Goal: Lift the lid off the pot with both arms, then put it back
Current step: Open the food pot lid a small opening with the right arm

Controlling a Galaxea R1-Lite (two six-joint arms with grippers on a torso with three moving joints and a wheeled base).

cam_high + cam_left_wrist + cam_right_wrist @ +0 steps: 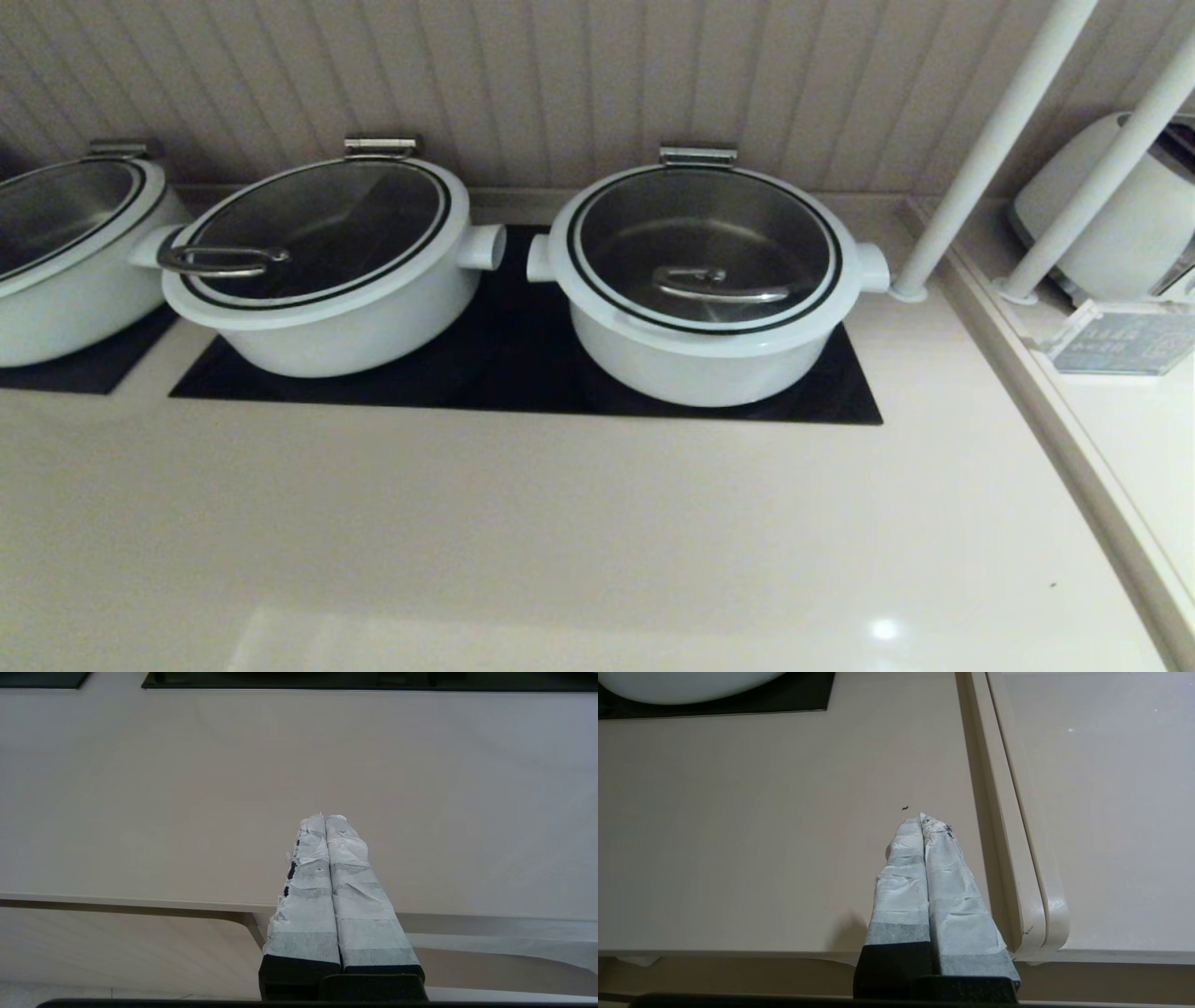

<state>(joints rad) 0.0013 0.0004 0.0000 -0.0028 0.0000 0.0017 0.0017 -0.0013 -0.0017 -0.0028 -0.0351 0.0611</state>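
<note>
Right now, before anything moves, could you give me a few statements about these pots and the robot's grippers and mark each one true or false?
1. The lid sits closed on the pot. True.
2. The left gripper is clamped on the lid's handle. False: it is shut on nothing, over bare counter.
3. The right gripper is shut. True.
4. Only one pot stands on the counter. False: a neighbouring pot stands to the left, and a third beyond it.

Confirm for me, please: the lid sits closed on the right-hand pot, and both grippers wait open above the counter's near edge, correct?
Not quite. The lid does sit closed on the pot, but the wrist views show the left gripper and the right gripper shut, fingers pressed together, near the counter edge.
</note>
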